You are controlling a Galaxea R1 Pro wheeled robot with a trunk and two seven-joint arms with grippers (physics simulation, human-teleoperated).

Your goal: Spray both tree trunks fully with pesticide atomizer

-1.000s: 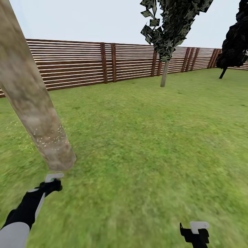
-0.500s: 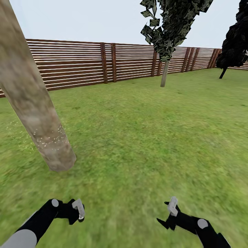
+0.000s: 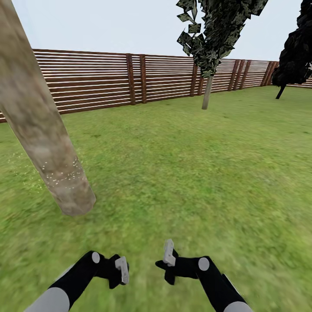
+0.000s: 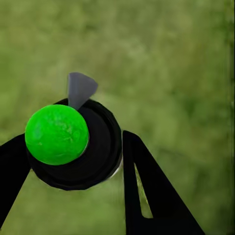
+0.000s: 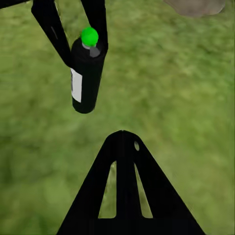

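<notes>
Now the left gripper [image 5: 78, 34] clasps the pesticide atomizer [image 5: 86, 73] low in the head frame; the right gripper [image 3: 168, 255] hangs empty, its spread unclear. Next, hand the atomizer over to the right gripper.

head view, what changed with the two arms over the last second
Both arms swung inward: the left claw drew back from the sprayed tree trunk toward the bottom middle, and the right claw came in from the lower right corner, so they now face each other. The left claw holds the pesticide atomizer; the right claw looks empty. Trunk, fence, lawn and camera stayed put.
</notes>
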